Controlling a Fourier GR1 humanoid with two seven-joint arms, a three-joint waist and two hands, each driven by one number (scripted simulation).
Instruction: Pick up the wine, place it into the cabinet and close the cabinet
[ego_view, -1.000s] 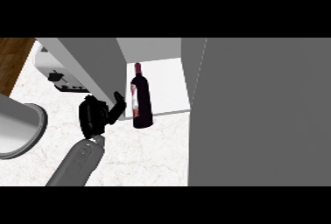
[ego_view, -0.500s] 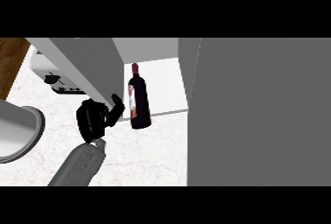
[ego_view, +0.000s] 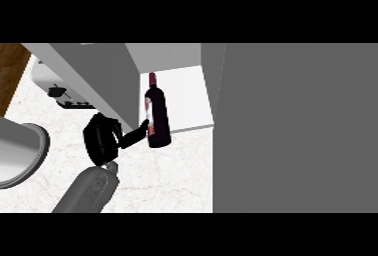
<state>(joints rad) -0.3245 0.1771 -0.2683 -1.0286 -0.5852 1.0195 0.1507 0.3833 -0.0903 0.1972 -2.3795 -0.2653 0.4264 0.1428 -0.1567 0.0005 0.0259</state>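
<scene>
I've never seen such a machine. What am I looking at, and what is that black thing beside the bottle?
The camera sits in the robot's head, looking steeply down at a counter. The grey tube from the bottom edge is its left forearm, ending in a black left hand. Its fingers stretch to the side of a dark wine bottle, without wrapping round it. The bottle stands upright on the counter just in front of a white cabinet shelf. The grey panel on the right is probably the cabinet's door. A white appliance sits at the left.
</scene>
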